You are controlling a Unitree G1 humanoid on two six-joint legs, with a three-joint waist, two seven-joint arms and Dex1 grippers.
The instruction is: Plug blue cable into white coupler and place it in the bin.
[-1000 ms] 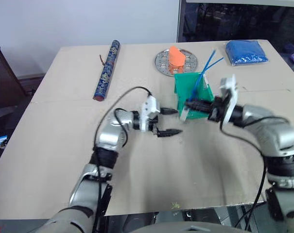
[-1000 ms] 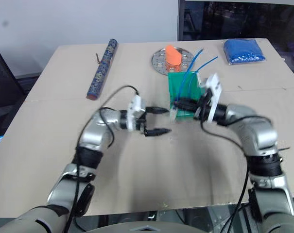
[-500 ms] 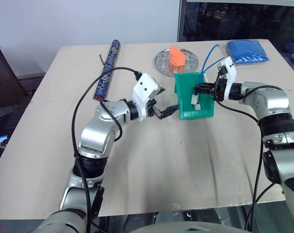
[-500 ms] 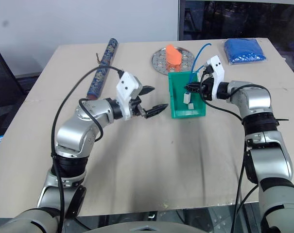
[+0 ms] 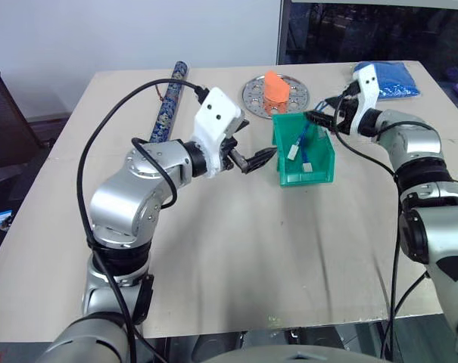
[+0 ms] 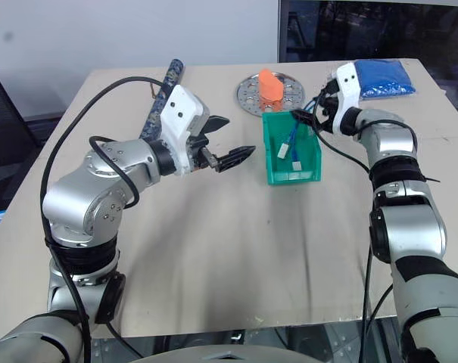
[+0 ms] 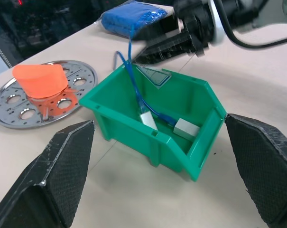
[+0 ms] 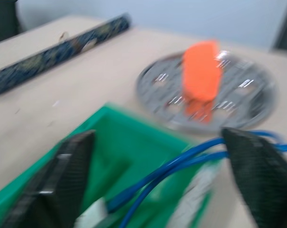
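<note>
Blue cable (image 5: pixel 303 144) and white coupler (image 7: pixel 186 128) already down inside the bin (image 5: pixel 319 175), cable looping up over the far rim toward the right tool (image 5: pixel 320 118). Bin mid-worktop (image 5: pixel 236 249), long axis running near to far, open top up. Right tool just past the bin's far right corner, fingers spread wide, nothing held, blue loops passing between them in the right wrist view. Left tool (image 5: pixel 253 156) to the left of the bin, close beside its left wall but apart, also spread wide and empty, pointing at the bin. Right arm nearer the cable; cable lying just nearward of that tool. Hard to tell whether plug sits seated in the coupler; a second white block (image 7: pixel 148 120) at a blue wire's end lying beside it on the bin floor. Judged: task near its end, likely only a clean withdrawal left, with risk of snagging the loop on a finger.

Bin: glossy green plastic, sloped walls, stiff. Cable: thin, springy, bright blue, holds a curve. Coupler: small matte white cube. Worktop: flat tan board, matte.

Behind the bin, a round perforated metal plate (image 5: pixel 255 94) carrying an orange lump (image 5: pixel 275 87); far right, a blue fabric bundle (image 5: pixel 395 80); far left, a long dark patterned tube (image 5: pixel 166 110).
</note>
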